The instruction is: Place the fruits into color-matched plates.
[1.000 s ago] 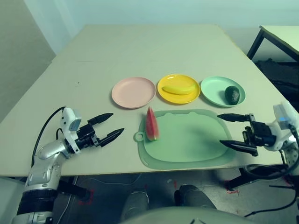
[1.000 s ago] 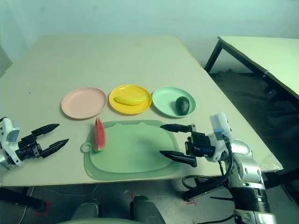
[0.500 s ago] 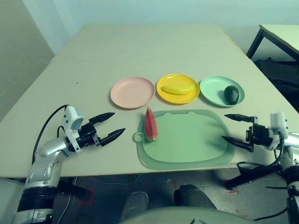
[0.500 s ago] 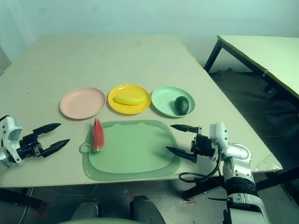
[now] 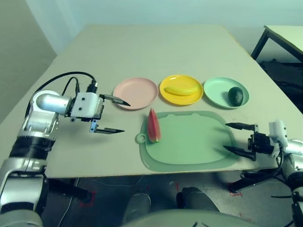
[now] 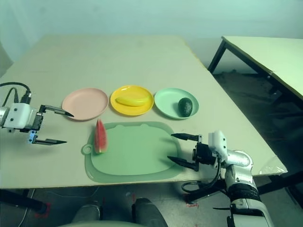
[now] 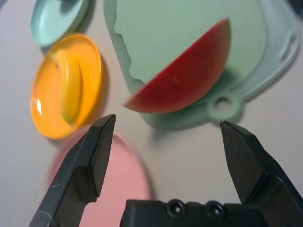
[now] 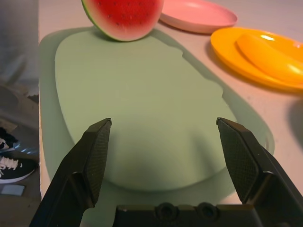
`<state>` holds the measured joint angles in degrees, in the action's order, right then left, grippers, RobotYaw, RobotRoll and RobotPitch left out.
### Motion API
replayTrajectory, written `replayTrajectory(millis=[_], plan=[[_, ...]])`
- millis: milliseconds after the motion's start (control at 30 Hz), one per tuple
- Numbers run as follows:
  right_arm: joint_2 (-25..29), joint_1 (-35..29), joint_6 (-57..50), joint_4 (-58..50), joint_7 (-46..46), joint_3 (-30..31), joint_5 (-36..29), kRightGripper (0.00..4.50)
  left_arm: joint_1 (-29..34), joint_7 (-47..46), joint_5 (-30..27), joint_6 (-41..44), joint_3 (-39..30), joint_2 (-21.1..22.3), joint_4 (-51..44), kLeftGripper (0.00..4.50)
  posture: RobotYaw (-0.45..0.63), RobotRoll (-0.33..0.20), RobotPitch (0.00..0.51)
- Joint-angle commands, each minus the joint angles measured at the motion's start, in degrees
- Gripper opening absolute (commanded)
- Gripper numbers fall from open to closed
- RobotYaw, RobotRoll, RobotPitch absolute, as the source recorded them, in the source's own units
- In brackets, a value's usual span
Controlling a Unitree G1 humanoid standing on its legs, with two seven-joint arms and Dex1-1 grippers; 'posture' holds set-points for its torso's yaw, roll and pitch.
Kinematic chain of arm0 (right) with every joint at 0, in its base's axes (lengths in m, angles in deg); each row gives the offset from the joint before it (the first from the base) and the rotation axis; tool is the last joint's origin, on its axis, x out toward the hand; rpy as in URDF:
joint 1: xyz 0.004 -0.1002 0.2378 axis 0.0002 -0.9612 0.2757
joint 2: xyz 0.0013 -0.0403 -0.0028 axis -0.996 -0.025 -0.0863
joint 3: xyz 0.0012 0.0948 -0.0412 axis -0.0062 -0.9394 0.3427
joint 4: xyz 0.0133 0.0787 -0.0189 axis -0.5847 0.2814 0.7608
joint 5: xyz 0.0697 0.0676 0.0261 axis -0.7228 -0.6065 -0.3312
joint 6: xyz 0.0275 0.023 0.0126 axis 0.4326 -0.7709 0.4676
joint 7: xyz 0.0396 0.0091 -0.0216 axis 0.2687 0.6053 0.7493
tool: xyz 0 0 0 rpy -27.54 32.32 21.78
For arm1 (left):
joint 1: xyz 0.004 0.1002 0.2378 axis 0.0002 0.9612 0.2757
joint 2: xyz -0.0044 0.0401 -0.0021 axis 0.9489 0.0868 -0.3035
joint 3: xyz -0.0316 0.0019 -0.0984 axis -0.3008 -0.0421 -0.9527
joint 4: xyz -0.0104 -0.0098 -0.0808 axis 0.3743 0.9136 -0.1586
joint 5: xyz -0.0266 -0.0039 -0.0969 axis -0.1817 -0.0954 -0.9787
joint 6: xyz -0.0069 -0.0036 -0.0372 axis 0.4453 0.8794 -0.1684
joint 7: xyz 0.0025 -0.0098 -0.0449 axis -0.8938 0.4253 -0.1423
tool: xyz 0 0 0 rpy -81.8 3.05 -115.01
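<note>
Two fruits (image 5: 182, 90) (image 5: 235, 96) on color-matched plates (image 5: 182, 101) (image 5: 218, 100).

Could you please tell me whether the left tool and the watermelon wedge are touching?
Apart: the left wrist view shows bare table between the left tool and the watermelon wedge.

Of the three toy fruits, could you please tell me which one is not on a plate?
The red watermelon wedge: it rests on the green mat, while the other two lie on plates.

Likely a robotics lab: bare table (image 5: 156, 52), plain wall (image 6: 142, 16), robot arm (image 5: 35, 137).
</note>
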<state>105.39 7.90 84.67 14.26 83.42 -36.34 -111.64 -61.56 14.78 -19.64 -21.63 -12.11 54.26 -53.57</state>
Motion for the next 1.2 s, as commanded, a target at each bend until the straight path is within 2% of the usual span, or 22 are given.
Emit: replayTrajectory(millis=[33,200,400,600,1200], plan=[[-0.7,-0.7,0.6,-0.7,-0.3,-0.8,0.8,4.46,-4.7,0.6,1.0,-7.0,7.1,-1.0,6.0,4.5,-0.13,0.0,0.031],[-1.6,-2.1,1.2,-2.0,-1.2,-1.0,1.0,4.46,-9.4,0.6,-0.5,-12.6,15.2,-2.2,9.7,4.5,-0.15,0.0,0.022],[-1.7,-3.1,1.3,-2.4,-1.4,-1.0,1.5,4.46,-14.0,0.6,-2.3,-15.8,21.5,-4.7,12.1,4.5,-0.16,0.0,0.015],[-1.7,-3.3,1.6,-2.3,-1.5,-1.0,2.0,4.46,-16.4,0.6,-3.4,-15.9,23.3,-7.7,13.4,4.5,-0.16,0.0,0.013],[-2.4,-6.0,2.1,-5.5,-2.0,0.0,2.9,4.46,-14.9,0.6,0.0,-14.8,27.3,-9.6,12.8,4.5,-0.18,0.0,0.012]])
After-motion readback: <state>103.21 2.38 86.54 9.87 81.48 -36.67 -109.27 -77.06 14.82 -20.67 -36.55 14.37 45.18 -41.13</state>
